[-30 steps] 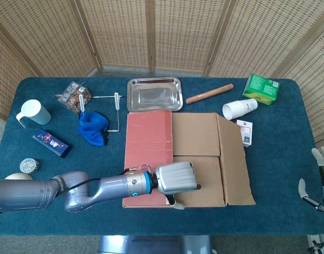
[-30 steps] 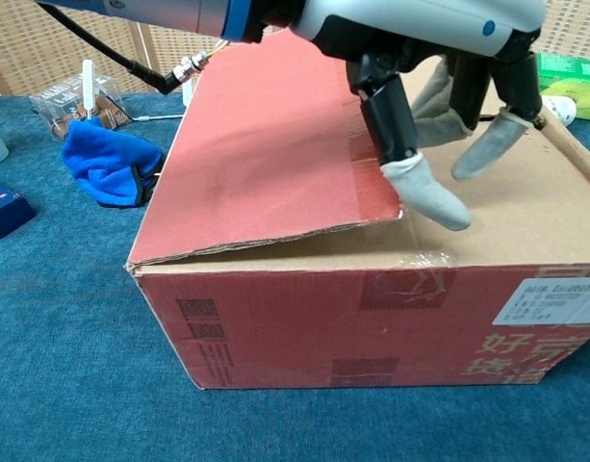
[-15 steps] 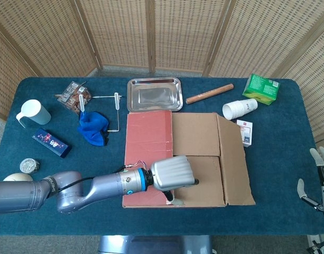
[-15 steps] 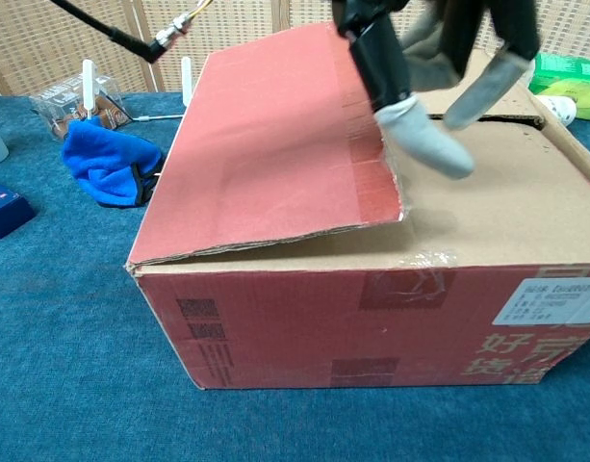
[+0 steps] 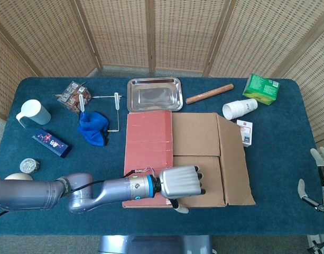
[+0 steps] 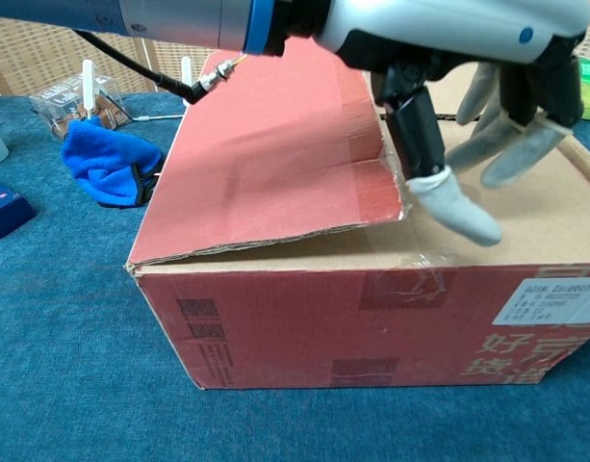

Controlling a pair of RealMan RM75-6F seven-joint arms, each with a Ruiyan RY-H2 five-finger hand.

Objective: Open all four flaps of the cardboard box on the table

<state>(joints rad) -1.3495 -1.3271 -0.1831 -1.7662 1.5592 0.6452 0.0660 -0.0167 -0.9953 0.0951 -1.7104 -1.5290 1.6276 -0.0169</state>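
The cardboard box [image 5: 204, 135] sits mid-table with its brown top flaps lying flat. Its red left flap [image 5: 148, 143] lies slightly raised, its near corner [image 6: 386, 197] lifted off the brown flap [image 6: 506, 183] beneath. My left hand [image 5: 181, 183] hovers palm down over the box's near edge, right of the red flap. In the chest view the left hand [image 6: 468, 77] has its fingers apart and holds nothing, and its grey thumb tip [image 6: 460, 210] points down just above the brown flap. My right hand [image 5: 320, 180] hangs off the table's right edge, fingers apart and empty.
Behind the box are a steel tray [image 5: 154, 94], a rolling pin [image 5: 209, 93], paper cups [image 5: 240, 108] and a green carton [image 5: 261, 88]. A small white carton [image 5: 246, 132] touches the box's right side. A blue cloth [image 5: 93, 127], mug [image 5: 34, 112] and blue packet [image 5: 51, 143] lie left.
My left hand rose above the box half a second ago, then came back down and shifted right, now flatter over the near edge. The red flap stays slightly raised. The right hand is still.
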